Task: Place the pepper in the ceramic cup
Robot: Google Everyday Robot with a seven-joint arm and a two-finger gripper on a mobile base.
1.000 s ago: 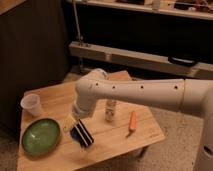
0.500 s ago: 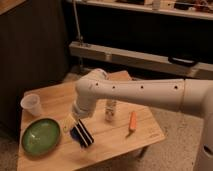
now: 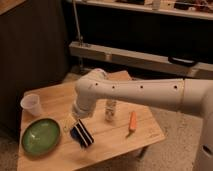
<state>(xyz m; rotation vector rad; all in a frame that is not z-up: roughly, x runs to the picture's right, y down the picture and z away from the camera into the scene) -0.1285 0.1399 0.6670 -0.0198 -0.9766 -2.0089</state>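
Note:
A slender orange pepper [image 3: 132, 121] lies on the wooden table [image 3: 120, 137] near its right edge. The whitish ceramic cup [image 3: 31, 105] stands upright at the table's far left. My gripper [image 3: 81, 134] hangs low over the middle of the table, its pale fingers [image 3: 85, 132] spread open with nothing between them. It sits well left of the pepper and right of the cup. The white arm reaches in from the right, above the pepper.
A wide green bowl [image 3: 41, 136] rests at the front left, just left of the gripper. A white cylindrical bottle [image 3: 110, 110] stands between the gripper and the pepper. A dark shelf unit runs behind the table.

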